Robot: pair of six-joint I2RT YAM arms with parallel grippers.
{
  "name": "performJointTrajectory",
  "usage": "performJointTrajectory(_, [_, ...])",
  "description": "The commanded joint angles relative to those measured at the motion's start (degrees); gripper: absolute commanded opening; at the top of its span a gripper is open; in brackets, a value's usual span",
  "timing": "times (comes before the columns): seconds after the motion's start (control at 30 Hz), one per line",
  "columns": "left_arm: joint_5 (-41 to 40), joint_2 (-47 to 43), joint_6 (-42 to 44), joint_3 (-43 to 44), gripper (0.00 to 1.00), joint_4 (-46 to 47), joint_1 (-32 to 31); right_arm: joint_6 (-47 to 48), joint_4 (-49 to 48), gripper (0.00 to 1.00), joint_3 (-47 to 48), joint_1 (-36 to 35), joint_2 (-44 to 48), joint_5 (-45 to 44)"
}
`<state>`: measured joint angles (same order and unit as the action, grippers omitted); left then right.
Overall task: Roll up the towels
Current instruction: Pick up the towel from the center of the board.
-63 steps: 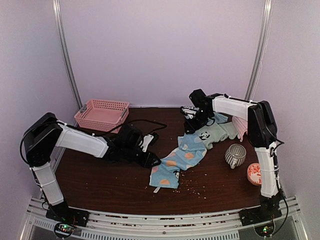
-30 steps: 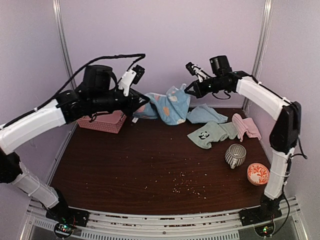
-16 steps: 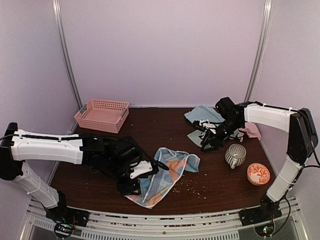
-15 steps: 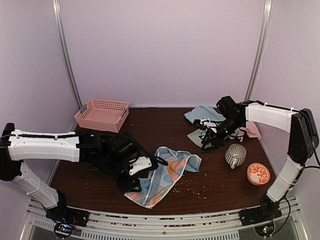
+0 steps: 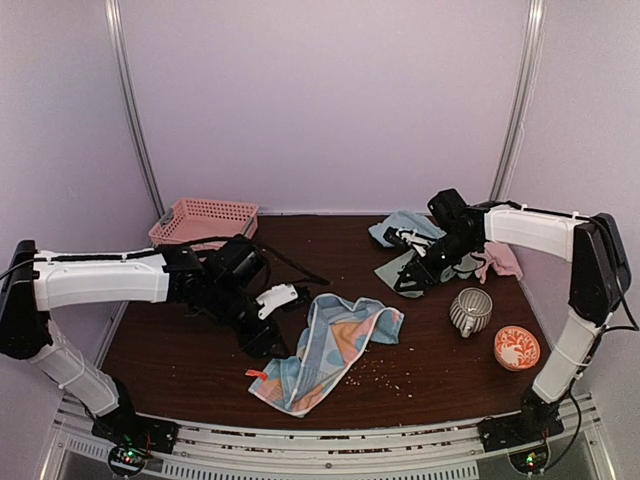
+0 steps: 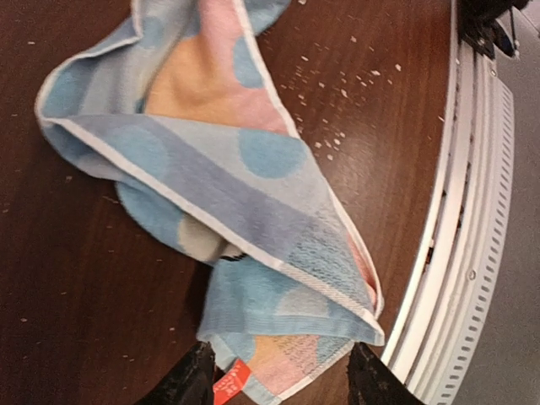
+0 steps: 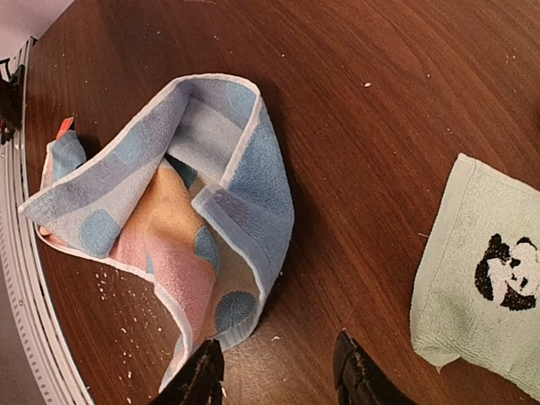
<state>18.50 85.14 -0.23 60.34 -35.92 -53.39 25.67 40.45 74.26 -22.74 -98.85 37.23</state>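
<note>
Terry cloth, four pieces; we count none rolled.

Item one: spotted blue towel (image 5: 330,350). It lies crumpled and half folded over itself on the desk (image 5: 180,370), directly ahead of the left hand (image 5: 262,342). Its tagged corner sits between that hand's fingers, which stand spread and pinch nothing.

Item two: sage green towel (image 7: 481,270), with a dark panda mark. It lies flat and unrolled, off to one side of the right hand (image 5: 412,280), which sits low over its edge in the overhead view. That hand's fingers are likewise spread, with bare wood between them and nothing held.

Item three: plain blue towel (image 5: 398,228), bunched just behind the right hand.

Item four: pink towel (image 5: 500,258), heaped on the far side of the right hand, beside the green one.

Condition of the work, in our judgement: at its very start. All four rolls remain to be made. The spotted piece looks to need spreading flat before any rolling can begin, and the other three are untouched.
</note>
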Motion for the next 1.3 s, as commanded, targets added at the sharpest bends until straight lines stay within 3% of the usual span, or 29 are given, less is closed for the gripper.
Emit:
performJointTrajectory(0.0, [8.16, 2.09, 3.36, -2.76, 0.54, 2.41, -4.24, -5.69, -2.36, 0.46, -0.07, -0.56, -1.07, 0.20])
performJointTrajectory(0.27, [4.90, 8.88, 1.33, -4.80, 0.53, 4.59, -11.89, -5.58, -2.26, 0.47, -0.27, -0.98, -2.14, 1.27])
performJointTrajectory(0.37, [-1.02, 9.96, -2.32, -5.88, 0.52, 7.72, -13.66, -6.54, -3.60, 0.47, -1.20, -1.05, -1.92, -0.09])
performJointTrajectory(0.53, [-9.73, 9.40, -6.54, -5.53, 0.38, 9.45, -13.87, -6.77, -3.75, 0.47, -2.01, -1.62, -2.03, -1.71])
performJointTrajectory(0.73, [-10.28, 8.02, -6.97, -5.25, 0.31, 10.05, -13.85, -6.11, -2.50, 0.49, -1.12, -3.35, -3.13, 1.46])
performJointTrajectory(0.93, [-10.59, 8.68, -7.35, -5.69, 0.13, 9.99, -13.85, -8.77, -1.77, 0.50, 4.20, -5.95, -8.85, -2.68])
performJointTrajectory(1.27, [-13.37, 5.92, -9.96, -8.05, 0.00, 11.73, -13.72, -7.40, -2.33, 0.52, 9.77, -10.94, -14.07, -4.98])
